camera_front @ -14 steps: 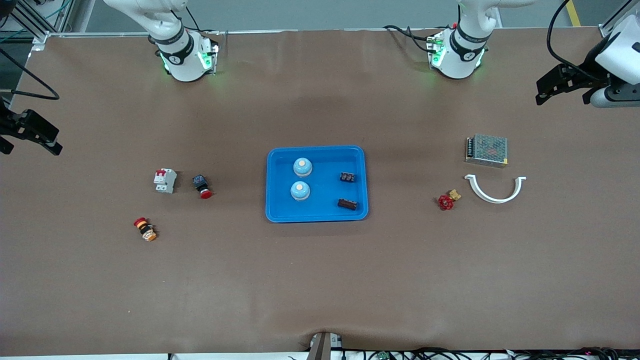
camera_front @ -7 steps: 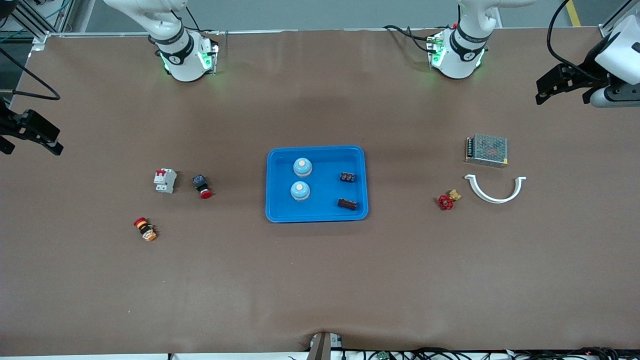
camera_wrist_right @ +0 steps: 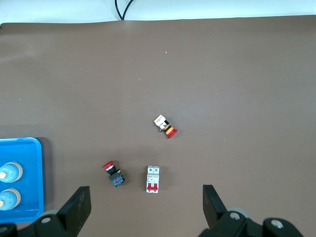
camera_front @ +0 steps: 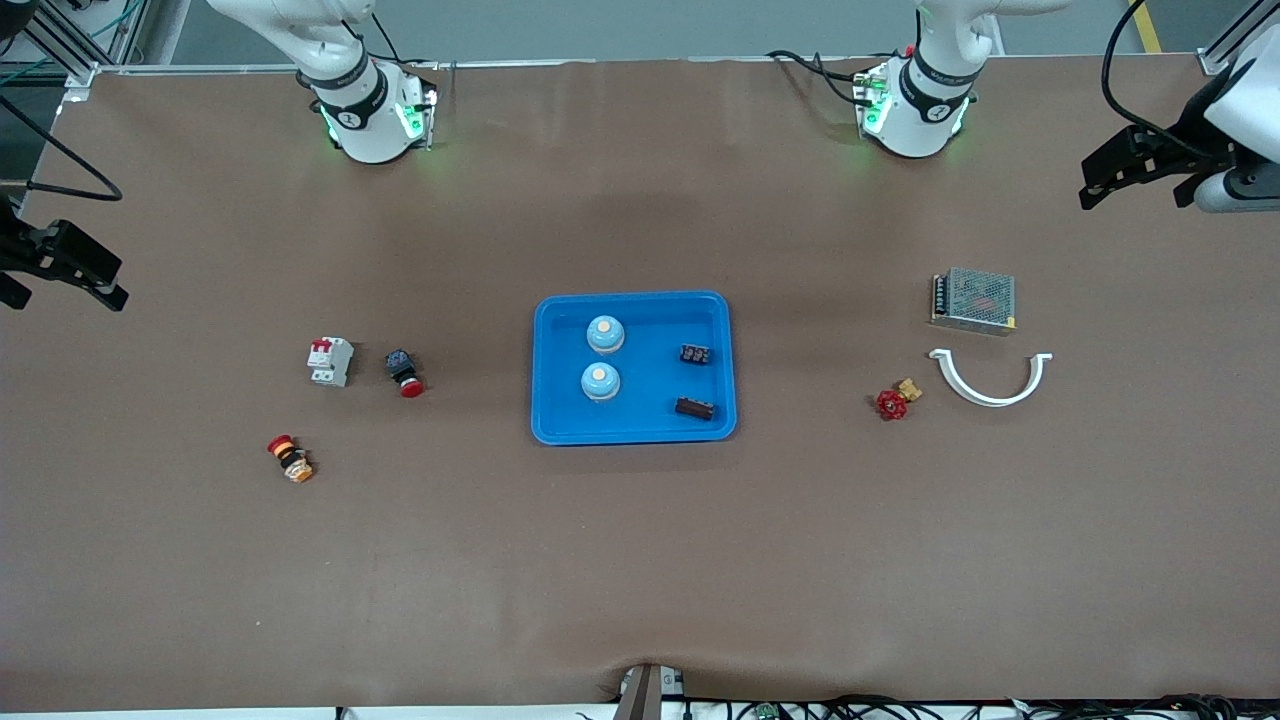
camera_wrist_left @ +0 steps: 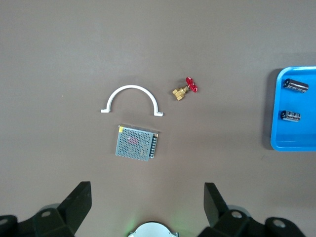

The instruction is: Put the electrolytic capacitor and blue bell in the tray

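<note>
Blue tray (camera_front: 634, 433) lay mid-desk, holding two blue bells (camera_front: 605, 334) and two electrolytic capacitors (camera_front: 695, 354). Left tool (camera_wrist_left: 146, 205) hung spread over the desk's left-arm end; right tool (camera_wrist_right: 146, 204) hung spread over the right-arm end, both empty.

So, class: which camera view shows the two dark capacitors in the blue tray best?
The left wrist view: both capacitors appear as dark cylinders with pale markings, lying in the tray. The front view shows both and the whole tray, but only as small dark blocks. The right wrist view shows the tray's edge with the blue bells, no capacitors.
</note>
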You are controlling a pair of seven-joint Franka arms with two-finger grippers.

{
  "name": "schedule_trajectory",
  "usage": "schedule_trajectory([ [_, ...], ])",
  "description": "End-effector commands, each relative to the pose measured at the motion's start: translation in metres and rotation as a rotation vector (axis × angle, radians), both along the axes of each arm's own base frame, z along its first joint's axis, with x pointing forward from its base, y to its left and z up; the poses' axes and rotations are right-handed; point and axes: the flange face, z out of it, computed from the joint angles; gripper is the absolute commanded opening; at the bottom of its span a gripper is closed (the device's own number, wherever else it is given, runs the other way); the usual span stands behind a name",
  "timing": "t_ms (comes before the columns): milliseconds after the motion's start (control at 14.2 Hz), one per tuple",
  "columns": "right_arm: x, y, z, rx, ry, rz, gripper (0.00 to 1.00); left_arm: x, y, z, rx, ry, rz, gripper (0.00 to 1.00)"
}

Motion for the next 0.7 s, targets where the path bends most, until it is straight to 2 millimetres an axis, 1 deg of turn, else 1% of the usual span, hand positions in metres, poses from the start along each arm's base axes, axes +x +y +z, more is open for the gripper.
schedule_trajectory([
  [0, -0.0003, -0.0006, 0.0014, 0.013, 0.004, -0.002, 1.0, 0.0057, 0.0059, 0.0065, 0.014, -0.007, 0.004, 1.0],
  [563, -0.0003, 0.0021, 0.0013, 0.015, 0.005, 0.003, 1.0, 0.0043, 0.0098, 0.0059, 0.019, 0.006, 0.011, 1.0],
  [634, -0.0003, 0.002, 0.0013, 0.013, 0.005, 0.003, 1.0, 0.0039, 0.0129, 0.0073, 0.019, 0.003, 0.015, 1.0],
])
